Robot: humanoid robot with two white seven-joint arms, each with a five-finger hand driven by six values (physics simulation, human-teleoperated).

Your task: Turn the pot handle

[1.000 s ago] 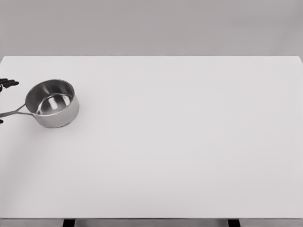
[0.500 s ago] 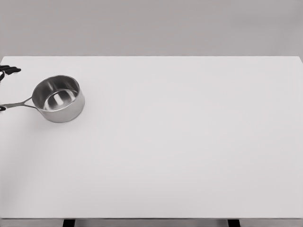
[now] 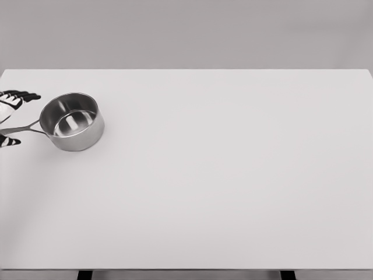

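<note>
A hand (image 3: 10,114) peeks in at the left edge of the frame, a bit above the middle. It is the left hand, since it comes in from the left side. It is white with dark tips. Some fingers (image 3: 23,95) point to the right near the top of the hand, and one more dark tip sits lower down, near the edge. The fingers are spread apart, with a gap between the top ones and the low one. The pot handle (image 3: 23,128) lies in that gap. It is a thin grey stick that runs to the left, out toward the edge of the frame. I cannot tell if the hand touches the handle, and it does not look like it is squeezing it. Just to the right of the hand is the pot (image 3: 72,121). It is small, round and shiny, and it stands upright in the upper left part of the frame. Its top is open and you can see its shiny inside. The pot sits on a big white table (image 3: 233,175) that fills most of the frame. Behind the table is a plain grey wall (image 3: 186,32).
</note>
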